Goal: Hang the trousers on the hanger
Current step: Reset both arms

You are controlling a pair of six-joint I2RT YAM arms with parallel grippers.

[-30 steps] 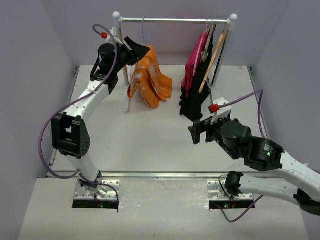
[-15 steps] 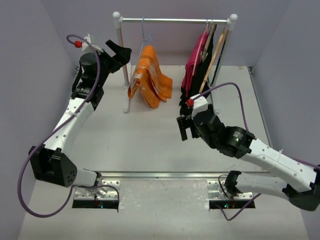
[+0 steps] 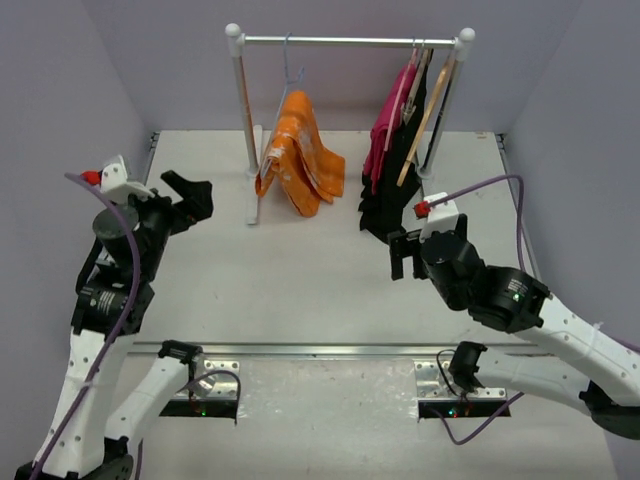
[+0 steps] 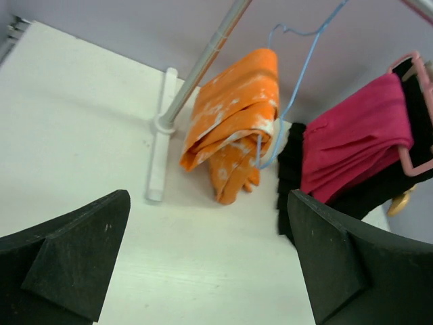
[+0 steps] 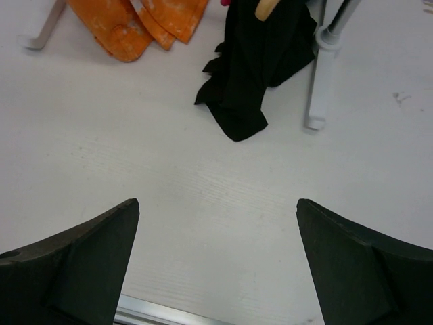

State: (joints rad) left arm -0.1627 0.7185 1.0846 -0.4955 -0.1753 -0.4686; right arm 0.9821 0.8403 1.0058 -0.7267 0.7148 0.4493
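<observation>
The orange trousers (image 3: 298, 155) with white blotches hang folded over the pale blue wire hanger (image 3: 290, 62), whose hook is on the rack's rail (image 3: 340, 41). They also show in the left wrist view (image 4: 233, 122) with the hanger (image 4: 298, 74), and their lower ends show in the right wrist view (image 5: 142, 24). My left gripper (image 3: 190, 195) is open and empty at the left, apart from the trousers. My right gripper (image 3: 403, 255) is open and empty, high over the table in front of the black garment.
A pink garment (image 3: 385, 130) and a black garment (image 3: 395, 190) hang at the right end of the rail, with a tan wooden hanger (image 3: 425, 115). The rack's white posts (image 3: 243, 110) and feet (image 5: 318, 95) stand on the table. Grey walls close in three sides.
</observation>
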